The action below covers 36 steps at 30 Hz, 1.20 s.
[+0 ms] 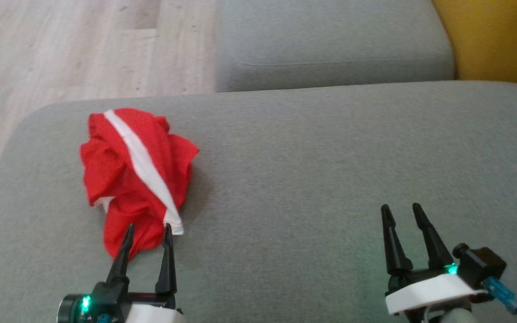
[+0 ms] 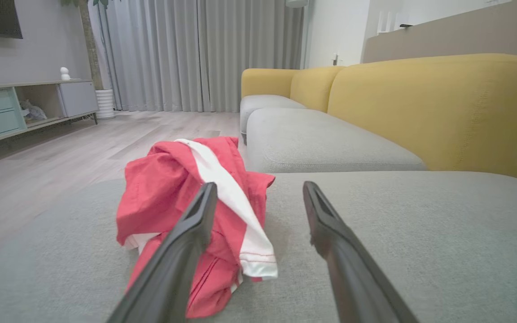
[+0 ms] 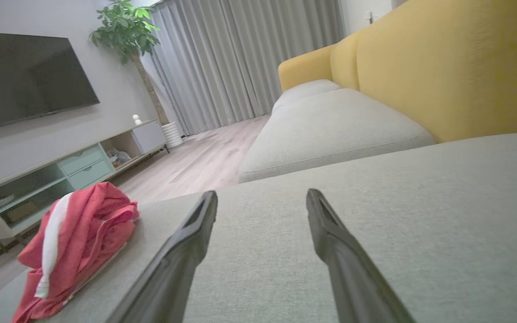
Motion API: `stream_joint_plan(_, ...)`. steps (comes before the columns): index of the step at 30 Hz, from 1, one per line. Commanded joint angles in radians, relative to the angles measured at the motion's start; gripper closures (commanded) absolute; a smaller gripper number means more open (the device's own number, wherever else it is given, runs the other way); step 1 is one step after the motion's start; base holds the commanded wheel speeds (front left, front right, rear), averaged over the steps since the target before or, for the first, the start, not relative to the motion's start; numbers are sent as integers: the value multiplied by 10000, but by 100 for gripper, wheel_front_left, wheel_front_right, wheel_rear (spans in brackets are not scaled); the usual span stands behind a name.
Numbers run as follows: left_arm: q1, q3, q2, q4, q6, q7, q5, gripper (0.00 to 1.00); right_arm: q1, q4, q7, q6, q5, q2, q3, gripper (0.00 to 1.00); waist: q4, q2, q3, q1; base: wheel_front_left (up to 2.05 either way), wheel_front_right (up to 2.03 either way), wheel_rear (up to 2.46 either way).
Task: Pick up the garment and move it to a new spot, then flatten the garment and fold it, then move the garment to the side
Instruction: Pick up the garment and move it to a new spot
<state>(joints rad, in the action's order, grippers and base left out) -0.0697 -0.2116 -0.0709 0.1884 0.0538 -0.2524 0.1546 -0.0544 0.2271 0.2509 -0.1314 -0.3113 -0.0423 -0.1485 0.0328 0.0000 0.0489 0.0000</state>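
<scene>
A crumpled red garment [image 1: 135, 175] with a white stripe lies on the left part of the grey sofa cushion [image 1: 330, 179]. My left gripper [image 1: 148, 229] is open, its fingertips just at the garment's near edge, nothing between them. In the left wrist view the garment [image 2: 173, 202] sits ahead, partly behind the left finger, with the left gripper [image 2: 260, 188] spread wide. My right gripper [image 1: 401, 210] is open over bare cushion at the lower right, far from the garment. The right wrist view shows the garment [image 3: 83, 233] off to the left of the right gripper [image 3: 262, 195].
A second grey seat cushion [image 1: 330, 40] lies beyond, with the yellow sofa back [image 1: 496, 36] at the right. Pale wood floor [image 1: 83, 45] runs past the cushion's left and far edge. A TV cabinet [image 3: 61, 175] stands across the room.
</scene>
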Motion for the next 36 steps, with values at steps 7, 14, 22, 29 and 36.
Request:
stream_joint_plan(7, 296, 624, -59, -197, -43, -93, -209, 0, 170, -403, 109, 7, -222, -79, -660, 0, 1130, 0, 216, 0, 0, 0, 0)
stream_joint_plan(14, 138, 870, -110, -161, -84, -93, -255, 0, 92, -390, 109, 7, -375, -79, -1109, 0, 1872, 0, 366, 0, 0, 0, 0)
stream_joint_plan(22, 60, 1000, -142, -154, -170, -93, -324, 0, 38, -379, 109, 7, -530, -79, -1406, 0, 2415, 0, 443, 0, 0, 0, 0)
stream_joint_plan(29, 47, 1106, -174, -174, -223, -93, -361, 0, 9, -360, 109, 7, -654, -79, -1508, 0, 2690, 0, 462, 0, 0, 0, 0)
stream_joint_plan(36, 325, 986, -461, -60, -366, -93, -710, 0, 112, -353, 109, 7, -662, -79, -1604, 0, 2448, 0, 189, 0, 0, 0, 0)
